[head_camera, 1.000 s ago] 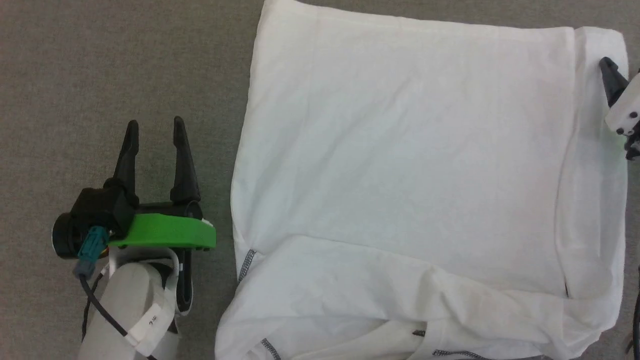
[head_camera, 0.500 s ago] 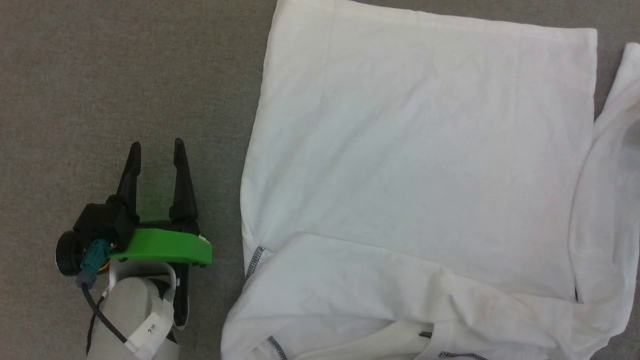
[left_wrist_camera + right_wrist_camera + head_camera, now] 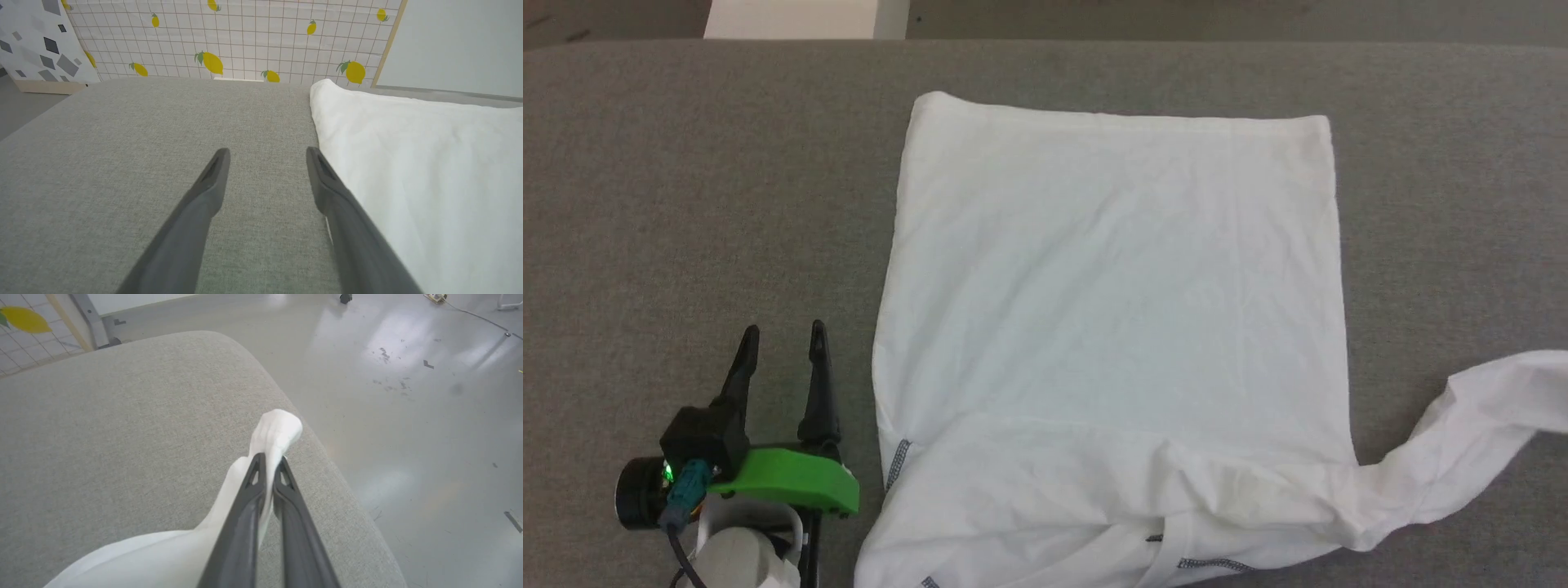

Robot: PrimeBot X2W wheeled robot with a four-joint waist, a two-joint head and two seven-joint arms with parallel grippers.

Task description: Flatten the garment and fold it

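The garment [image 3: 1111, 327], a white long-sleeved shirt with grey zigzag seams, lies spread on the grey cushion [image 3: 727, 163]. One sleeve [image 3: 1462, 457] stretches away to the right edge of the head view. In the right wrist view my right gripper [image 3: 269, 459] is shut on that sleeve [image 3: 276, 430] near its cuff, held above the cushion's rounded corner. Left of the shirt's side edge, my left gripper [image 3: 784, 336] stands open over bare cushion, nothing between its fingers [image 3: 212, 179]; the garment [image 3: 429, 171] lies just beside the right finger.
The cushion's far edge [image 3: 1094, 45] runs across the top of the head view. A lemon-patterned wall panel [image 3: 245, 36] stands beyond it. The smooth grey floor [image 3: 408, 396] drops away past the cushion's corner on the right.
The head camera has pulled back, showing more of the shirt body. The sleeve that lay folded along the shirt's right side is now drawn out to the right, and the right gripper has shut on it.
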